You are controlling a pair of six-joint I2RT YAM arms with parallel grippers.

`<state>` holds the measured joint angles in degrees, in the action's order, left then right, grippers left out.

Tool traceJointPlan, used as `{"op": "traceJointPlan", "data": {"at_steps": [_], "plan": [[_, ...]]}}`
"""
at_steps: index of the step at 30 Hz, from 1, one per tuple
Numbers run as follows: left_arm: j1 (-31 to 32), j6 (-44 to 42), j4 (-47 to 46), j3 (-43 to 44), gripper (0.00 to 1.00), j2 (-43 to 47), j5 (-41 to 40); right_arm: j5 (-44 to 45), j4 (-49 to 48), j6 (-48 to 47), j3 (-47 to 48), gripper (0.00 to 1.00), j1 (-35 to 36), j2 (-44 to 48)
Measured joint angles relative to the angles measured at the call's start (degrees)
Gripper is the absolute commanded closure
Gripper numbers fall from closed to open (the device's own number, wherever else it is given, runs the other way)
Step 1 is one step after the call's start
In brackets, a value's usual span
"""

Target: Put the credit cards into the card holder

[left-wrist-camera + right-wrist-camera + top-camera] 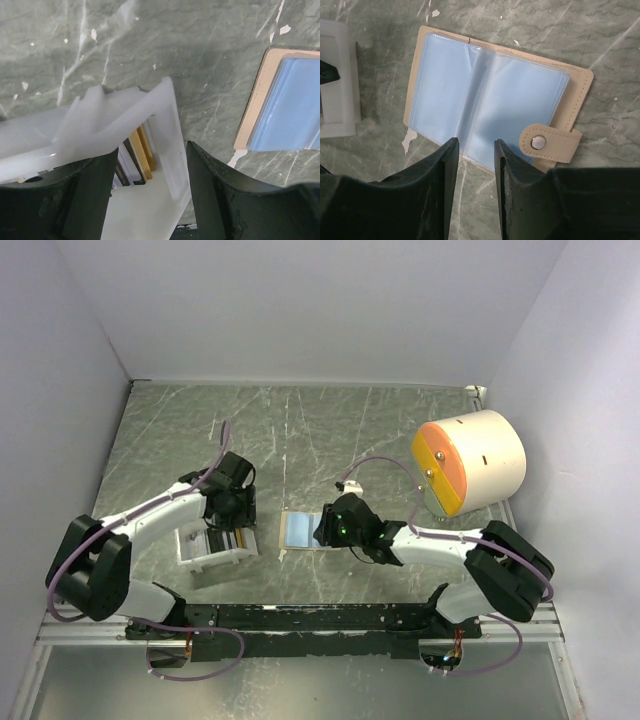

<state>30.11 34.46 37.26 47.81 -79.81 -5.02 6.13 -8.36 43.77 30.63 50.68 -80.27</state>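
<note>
white tray (215, 548) under left fingers (90, 195); white drum (470, 465), orange-yellow face, beyond right fingers (435, 190); marbled green worktop (300, 430).

Both arms, the left arm (168, 518) and the right arm (440, 548), have smooth white shells between bulky black joint housings (95, 565). A thin lilac cable (224, 440) trails in loops along each. The left hand (150, 200) and right hand (474, 160) carry broad, matte black wedge-shaped fingers (430, 200). Small green lights (345, 527) glow on the right wrist. The bases are bolted to a black rail (310, 617) at the near edge.
</note>
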Motion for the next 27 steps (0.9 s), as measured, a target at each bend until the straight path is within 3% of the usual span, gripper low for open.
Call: {"op": "traceJointPlan", "data": {"at_steps": [3,7,17,23,27], "plan": [[0.66,-1.09,-1.99,0.02,0.34,-1.36,0.87,0.07,0.02,0.0,-0.37,0.65,0.0,0.68],[2.21,-3.08,-4.57,1.38,0.44,-3.78,1.95,0.2,0.04,0.0,-0.48,0.65,0.0,0.96],[3.87,-10.25,-8.31,10.36,0.6,-12.66,3.96,0.59,0.09,0.0,-0.48,0.65,0.0,1.05],[4.94,-15.34,-9.81,12.76,0.5,-14.71,6.27,0.7,0.07,0.0,-0.48,0.65,0.0,1.05],[5.33,-15.34,-8.37,13.53,0.36,-14.71,6.23,0.7,0.04,0.0,-0.48,0.65,0.0,1.05]]}}
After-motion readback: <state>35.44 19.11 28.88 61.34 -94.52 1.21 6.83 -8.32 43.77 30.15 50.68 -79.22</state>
